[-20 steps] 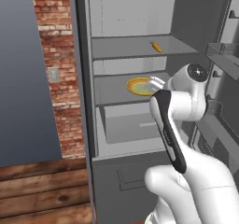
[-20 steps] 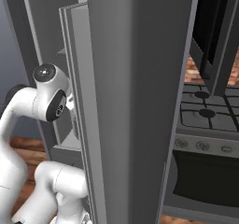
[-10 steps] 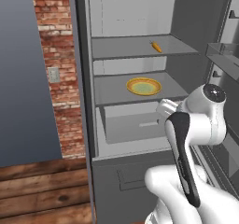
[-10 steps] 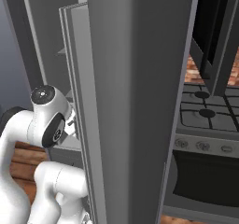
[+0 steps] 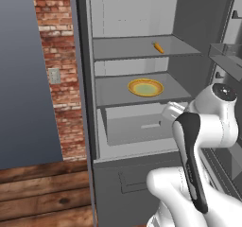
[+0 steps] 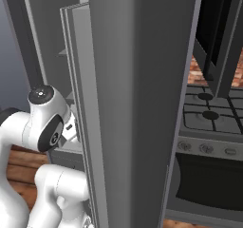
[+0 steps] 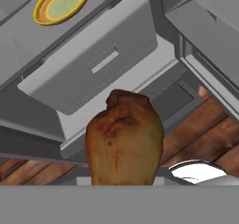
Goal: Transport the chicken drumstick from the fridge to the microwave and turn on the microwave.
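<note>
The chicken drumstick [image 7: 123, 141], brown and lumpy, fills the bottom middle of the hand view. My gripper [image 7: 124, 175] is shut on it, its fingertips hidden behind the meat. It hangs outside the open fridge [image 5: 189, 56], in front of the pale drawer [image 7: 100, 62] and above the wooden floor. In the left base view my arm's elbow [image 5: 215, 117] covers the hand, low at the fridge's right side. The dark microwave [image 6: 217, 30] sits high on the right in the right base view, above the stove.
A yellow plate [image 5: 145, 87] lies on the middle shelf and a small orange item [image 5: 158, 48] on the shelf above. The open fridge door [image 6: 135, 103] stands between my arm and the gas stove [image 6: 213, 115]. A brick wall [image 5: 56, 70] is left of the fridge.
My arm has drawn back and down out of the fridge, from plate-shelf level to drawer level, with the drumstick still in the gripper.
</note>
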Available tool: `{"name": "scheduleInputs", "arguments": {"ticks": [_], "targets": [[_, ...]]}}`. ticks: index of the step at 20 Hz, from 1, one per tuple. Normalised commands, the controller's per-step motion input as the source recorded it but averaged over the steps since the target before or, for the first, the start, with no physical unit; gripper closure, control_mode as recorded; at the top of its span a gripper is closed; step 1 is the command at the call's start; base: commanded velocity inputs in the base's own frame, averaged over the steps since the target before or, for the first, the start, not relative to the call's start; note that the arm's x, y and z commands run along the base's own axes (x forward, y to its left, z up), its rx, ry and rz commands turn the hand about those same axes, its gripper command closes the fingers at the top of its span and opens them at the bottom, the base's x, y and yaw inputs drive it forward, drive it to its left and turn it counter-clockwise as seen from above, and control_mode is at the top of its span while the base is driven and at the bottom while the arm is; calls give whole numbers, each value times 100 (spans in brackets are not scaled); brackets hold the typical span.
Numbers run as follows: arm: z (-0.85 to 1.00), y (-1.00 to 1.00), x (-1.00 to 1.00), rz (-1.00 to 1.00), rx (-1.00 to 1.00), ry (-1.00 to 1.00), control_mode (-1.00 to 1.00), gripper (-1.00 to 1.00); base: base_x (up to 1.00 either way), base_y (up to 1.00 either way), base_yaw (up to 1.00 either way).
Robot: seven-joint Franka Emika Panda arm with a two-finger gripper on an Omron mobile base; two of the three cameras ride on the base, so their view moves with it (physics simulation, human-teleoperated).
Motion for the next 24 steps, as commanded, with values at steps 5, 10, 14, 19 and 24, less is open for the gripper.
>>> {"name": "scheduleInputs", "arguments": {"ticks": [5,10,14,19,24], "targets": [[-5,0,-4,0,0,-1,-100,100,0,0,0],[-3,0,-7,0,0,-3,-100,100,0,0,0],[0,0,-11,0,0,-8,-100,100,0,0,0],[0,0,-5,0,0,-4,100,100,-17,1,0],[0,0,0,0,0,0,100,100,-40,17,0]]}}
